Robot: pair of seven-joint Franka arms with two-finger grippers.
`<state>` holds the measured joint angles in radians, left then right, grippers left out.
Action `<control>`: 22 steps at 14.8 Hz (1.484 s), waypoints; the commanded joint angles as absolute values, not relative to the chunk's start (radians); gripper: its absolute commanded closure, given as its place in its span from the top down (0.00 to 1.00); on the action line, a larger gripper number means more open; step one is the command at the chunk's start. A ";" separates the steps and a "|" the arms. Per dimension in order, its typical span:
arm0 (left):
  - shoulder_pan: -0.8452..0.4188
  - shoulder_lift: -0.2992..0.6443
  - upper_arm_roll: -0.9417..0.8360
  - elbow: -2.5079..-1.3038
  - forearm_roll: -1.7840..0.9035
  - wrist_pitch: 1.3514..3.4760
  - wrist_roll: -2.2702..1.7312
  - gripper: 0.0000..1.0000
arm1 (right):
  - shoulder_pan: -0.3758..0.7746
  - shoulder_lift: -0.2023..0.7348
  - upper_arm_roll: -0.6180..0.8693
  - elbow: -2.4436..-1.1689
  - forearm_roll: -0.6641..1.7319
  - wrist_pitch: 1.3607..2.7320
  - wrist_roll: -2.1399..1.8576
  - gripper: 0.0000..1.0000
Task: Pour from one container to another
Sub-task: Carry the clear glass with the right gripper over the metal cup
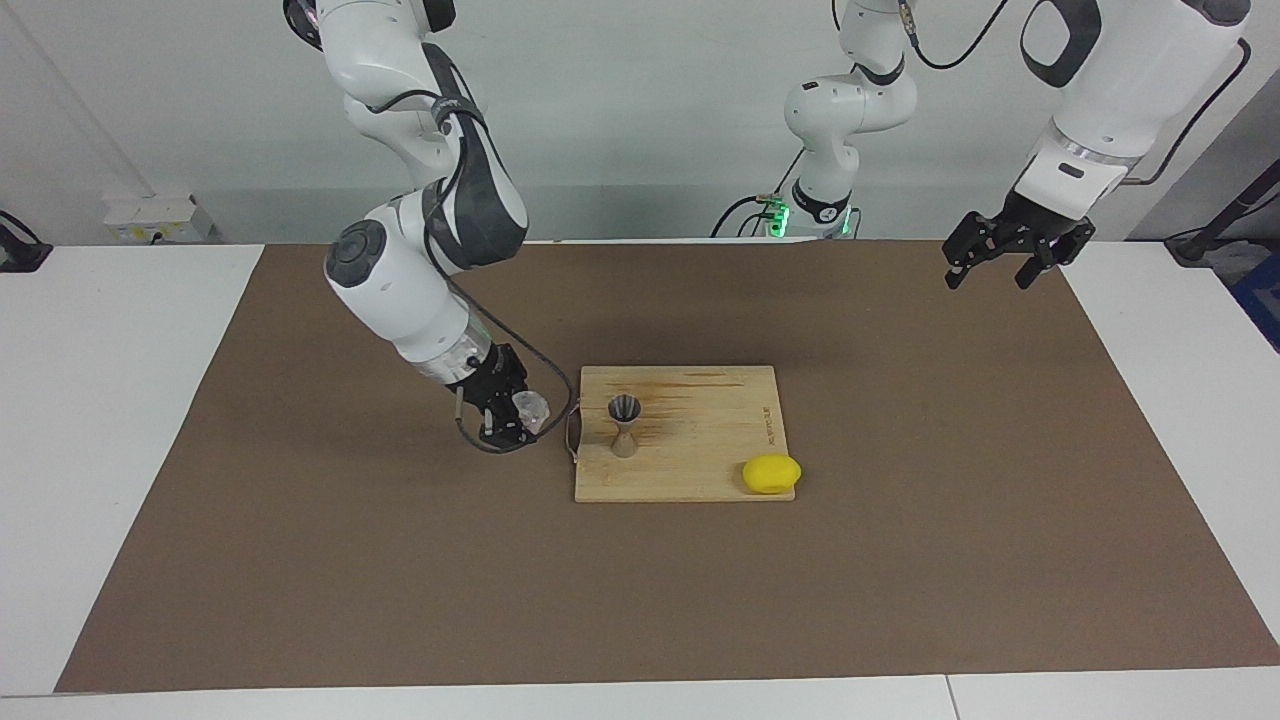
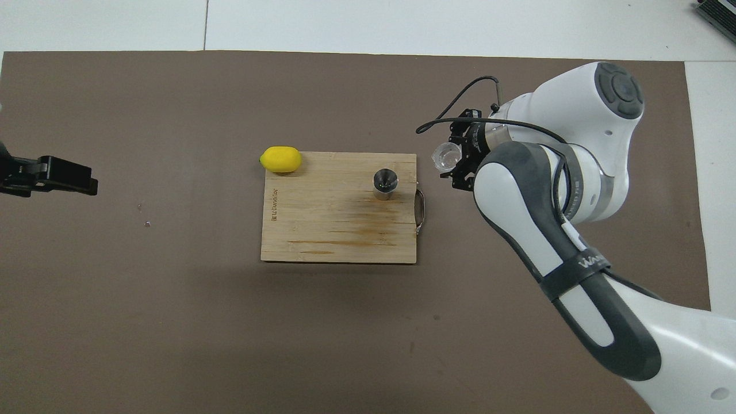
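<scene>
I note the right gripper (image 1: 518, 420) clamped on the glass cup (image 1: 530, 408), tilted beside the board (image 1: 700, 420); the jigger (image 1: 625, 425) stands upright there; the left gripper (image 1: 1000, 262) waits open.

Glass cup (image 1: 530, 408) contents unreadable; left end effector (image 2: 86, 183) mostly cut by overhead edge.

Clear glass cup (image 1: 531, 408), matt metal jigger (image 1: 625, 425), stained wooden board (image 1: 700, 420).
</scene>
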<state>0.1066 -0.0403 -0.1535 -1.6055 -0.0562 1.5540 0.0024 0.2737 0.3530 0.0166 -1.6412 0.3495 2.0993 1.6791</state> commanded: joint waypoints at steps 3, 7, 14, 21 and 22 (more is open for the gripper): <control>0.101 -0.136 -0.160 -1.764 -0.060 1.617 -0.003 1.00 | 0.334 0.399 0.017 -1.556 0.227 2.080 1.761 0.00; 0.100 -0.135 -0.161 -1.759 -0.060 1.615 -0.003 1.00 | 0.365 0.428 0.015 -1.494 0.174 2.045 1.795 0.00; 0.059 -0.124 -0.147 -1.732 -0.064 1.611 -0.002 1.00 | 0.428 0.439 0.018 -1.494 0.045 2.034 1.802 0.00; -0.022 -0.126 -0.055 -1.707 -0.067 1.586 0.000 1.00 | 0.456 0.445 0.018 -1.494 -0.052 2.026 1.804 0.00; -0.018 -0.123 -0.055 -1.695 -0.067 1.569 0.006 1.00 | 0.457 0.445 0.018 -1.496 -0.066 2.026 1.804 0.00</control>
